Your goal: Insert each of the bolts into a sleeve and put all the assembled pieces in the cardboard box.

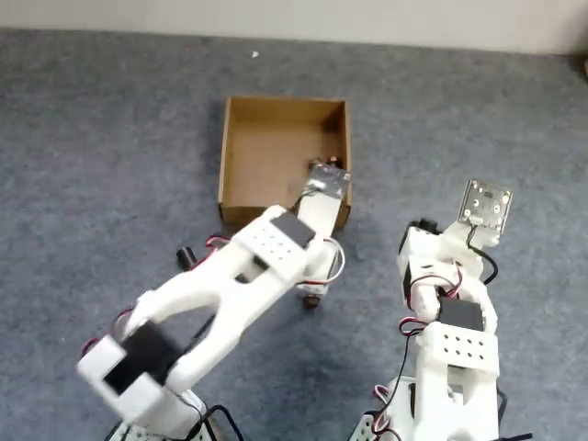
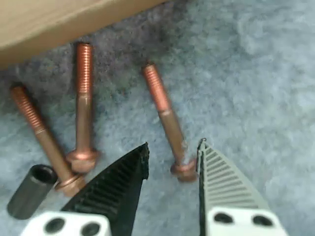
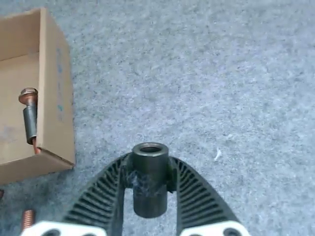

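Three copper bolts lie on the grey carpet beside the cardboard box. My left gripper is open, low over the carpet, with the head of one bolt between its fingertips. The other two bolts lie alongside, and a dark sleeve rests by their heads. My right gripper is shut on another dark sleeve, held upright with its bore facing the camera. The cardboard box holds an assembled bolt and sleeve. In the high view the left arm ends at the front right corner of the box.
The right arm stands to the right of the box over bare carpet. A bolt's threaded end shows near the box corner. Open carpet lies right of and behind the box.
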Robot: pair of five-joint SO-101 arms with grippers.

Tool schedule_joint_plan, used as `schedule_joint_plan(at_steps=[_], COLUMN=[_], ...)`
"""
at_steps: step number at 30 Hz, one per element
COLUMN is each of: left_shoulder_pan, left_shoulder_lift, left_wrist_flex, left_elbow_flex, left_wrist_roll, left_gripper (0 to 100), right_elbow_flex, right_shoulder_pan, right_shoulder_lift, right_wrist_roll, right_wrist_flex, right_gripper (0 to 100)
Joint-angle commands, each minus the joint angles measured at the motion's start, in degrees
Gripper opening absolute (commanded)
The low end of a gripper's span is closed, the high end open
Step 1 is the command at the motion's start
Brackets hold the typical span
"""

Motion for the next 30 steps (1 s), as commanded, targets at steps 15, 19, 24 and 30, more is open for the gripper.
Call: schedule_joint_plan(at_steps=[15,19,24,30], left_shoulder_pan=[0.04,0.04,-2.07,-10.51], left_shoulder_lift=[11.56,9.8,2.42,-9.1], left_wrist_flex=[1.32,7.65,14.15,14.77], left_elbow_flex=[-8.4,-11.03,-11.3,-6.29], left_wrist_roll=[1.49,1.49,1.67,14.42], left_gripper=[2,1,1,1], right_elbow_flex=[-0.66,-0.57,-0.57,-0.48], right_shoulder_pan=[0.48,0.48,0.48,0.48], right_shoulder_lift=[-1.63,-1.63,-1.63,-1.71], right_wrist_roll=[-0.7,-0.62,-0.62,-0.53], right_wrist_flex=[-1.89,-1.89,-1.89,-1.89], right_gripper=[0.4,0.4,0.4,0.4])
